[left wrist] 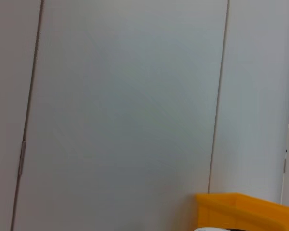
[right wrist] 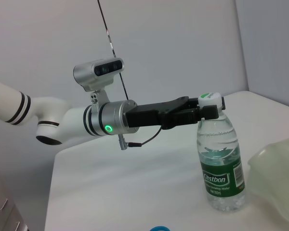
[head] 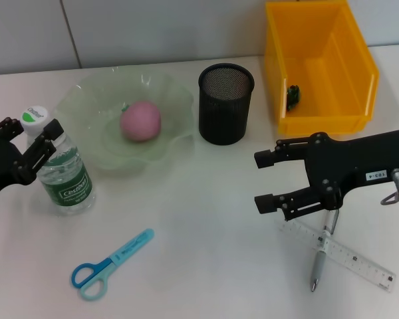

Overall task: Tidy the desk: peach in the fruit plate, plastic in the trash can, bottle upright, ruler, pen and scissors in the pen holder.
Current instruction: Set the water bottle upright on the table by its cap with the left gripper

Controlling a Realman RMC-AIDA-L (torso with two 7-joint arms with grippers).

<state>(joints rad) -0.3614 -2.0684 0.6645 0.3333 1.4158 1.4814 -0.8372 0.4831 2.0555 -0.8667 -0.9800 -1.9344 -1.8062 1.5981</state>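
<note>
White desk: left gripper (head: pixel 32 138) spread around upright bottle (head: pixel 61 166) neck; right gripper (head: pixel 266 179) spread above ruler (head: pixel 339 252), thin, flat, stiff — pinch by edges.

upright bottle (right wrist: pixel 220 159), left hand (right wrist: pixel 208 110) at neck

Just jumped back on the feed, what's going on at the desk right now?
The left tool sits around the neck of the bottle, which stands upright beside the plate. The peach is in the plate, and something small and dark lies in the yellow bin. The right tool hangs open above the ruler and pen. The scissors lie on the desk; the holder looks empty.
</note>
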